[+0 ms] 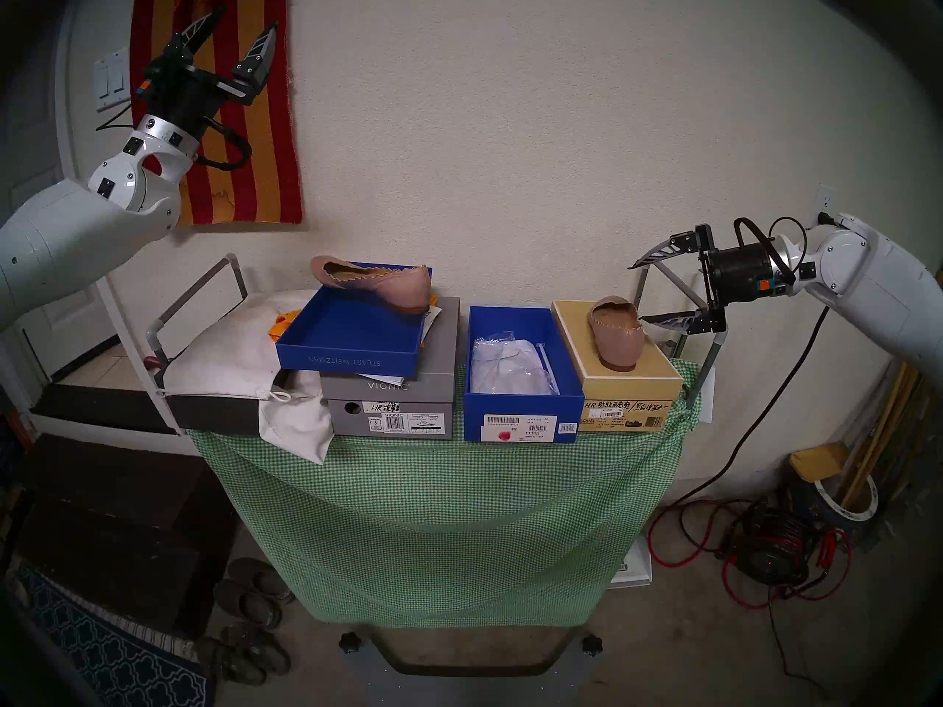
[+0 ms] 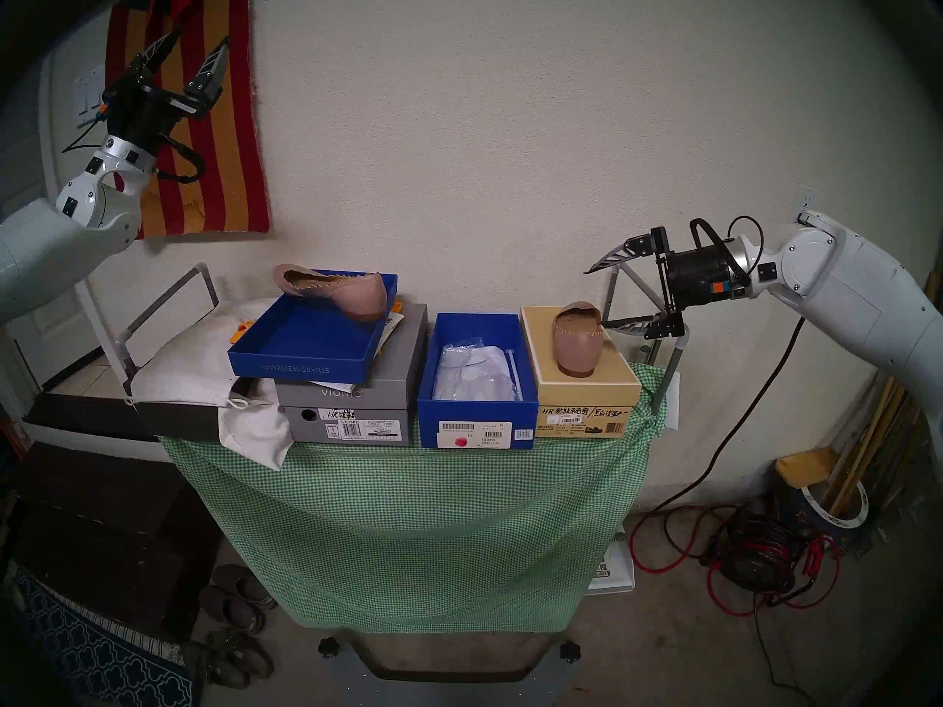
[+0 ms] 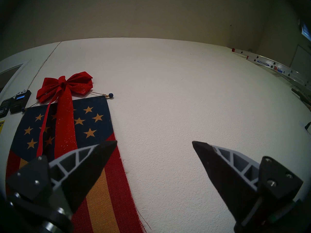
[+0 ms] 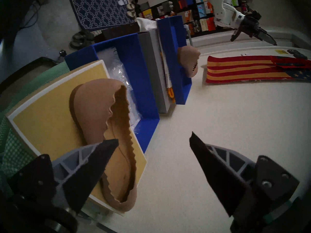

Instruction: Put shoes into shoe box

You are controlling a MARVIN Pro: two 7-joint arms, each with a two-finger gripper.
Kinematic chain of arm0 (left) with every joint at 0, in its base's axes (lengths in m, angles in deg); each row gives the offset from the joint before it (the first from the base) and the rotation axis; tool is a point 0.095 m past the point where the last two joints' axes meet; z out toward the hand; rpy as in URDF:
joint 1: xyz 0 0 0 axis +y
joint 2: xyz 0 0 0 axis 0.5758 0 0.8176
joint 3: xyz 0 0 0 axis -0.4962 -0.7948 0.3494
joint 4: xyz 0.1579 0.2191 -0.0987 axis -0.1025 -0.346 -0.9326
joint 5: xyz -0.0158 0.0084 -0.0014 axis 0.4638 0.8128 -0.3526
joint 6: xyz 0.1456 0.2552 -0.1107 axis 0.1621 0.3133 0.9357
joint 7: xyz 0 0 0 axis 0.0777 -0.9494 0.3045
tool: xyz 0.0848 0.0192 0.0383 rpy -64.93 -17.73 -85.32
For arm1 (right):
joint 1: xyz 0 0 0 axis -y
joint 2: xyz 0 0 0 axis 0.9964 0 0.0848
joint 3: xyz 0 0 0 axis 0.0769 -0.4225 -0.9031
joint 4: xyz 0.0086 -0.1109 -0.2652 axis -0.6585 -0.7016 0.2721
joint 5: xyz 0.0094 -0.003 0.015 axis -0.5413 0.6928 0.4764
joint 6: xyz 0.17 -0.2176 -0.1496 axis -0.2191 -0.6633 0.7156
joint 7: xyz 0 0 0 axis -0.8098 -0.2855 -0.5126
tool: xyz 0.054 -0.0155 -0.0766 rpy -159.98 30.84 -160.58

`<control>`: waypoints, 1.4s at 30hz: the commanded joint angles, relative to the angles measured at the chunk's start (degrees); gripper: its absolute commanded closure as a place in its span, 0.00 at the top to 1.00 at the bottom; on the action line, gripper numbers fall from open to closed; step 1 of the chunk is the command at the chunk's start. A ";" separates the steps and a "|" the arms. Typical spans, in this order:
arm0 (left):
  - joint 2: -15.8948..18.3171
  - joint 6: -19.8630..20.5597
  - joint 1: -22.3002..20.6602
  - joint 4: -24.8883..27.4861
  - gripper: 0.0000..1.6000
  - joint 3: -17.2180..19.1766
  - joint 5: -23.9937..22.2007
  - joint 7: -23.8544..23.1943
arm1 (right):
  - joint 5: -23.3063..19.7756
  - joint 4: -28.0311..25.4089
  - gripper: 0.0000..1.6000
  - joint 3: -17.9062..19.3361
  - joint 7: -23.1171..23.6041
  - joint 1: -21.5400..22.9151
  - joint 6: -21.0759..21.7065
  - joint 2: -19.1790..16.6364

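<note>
neither dusty-pink scalloped ballet flat is packed yet. one flat [image 1: 375,285] sits tilted on the shallow blue lid tray [image 1: 352,356] left of centre; the other flat [image 1: 615,331] rests on the tan cardboard box [image 1: 627,384] at right. the deep royal-blue shoe box [image 1: 523,420] between them holds only crumpled wrapping [image 1: 502,364]. my right gripper [image 1: 644,294], jaws spread, is beside the right flat's heel, gripping nothing. my left gripper [image 1: 240,30], jaws apart and empty, points upward at upper left. what lies under the wrapping is hidden.
</note>
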 commanded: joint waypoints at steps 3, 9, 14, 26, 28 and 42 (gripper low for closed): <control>-0.04 0.01 -0.15 -0.10 1.00 0.08 -0.02 -0.04 | -3.29 3.52 1.00 -2.05 12.15 5.27 0.10 4.17; -0.04 0.00 -0.17 -0.09 1.00 0.05 -0.02 -0.02 | -4.08 5.12 1.00 -4.46 12.17 7.88 0.10 5.61; -0.05 0.00 -0.19 -0.09 1.00 0.02 -0.02 -0.01 | -4.80 4.54 0.84 -7.22 11.95 9.29 0.10 5.83; -0.05 -0.02 -0.22 -0.08 1.00 -0.03 -0.02 0.03 | -4.17 5.22 1.00 -14.97 12.37 13.61 0.10 5.62; -0.05 -0.02 -0.23 -0.08 1.00 -0.04 -0.02 0.03 | -4.12 5.24 1.00 -16.18 12.46 14.37 0.10 5.58; -0.05 -0.03 -0.29 -0.08 1.00 -0.12 -0.03 0.06 | -5.58 4.26 0.99 -24.81 12.49 18.66 0.10 6.04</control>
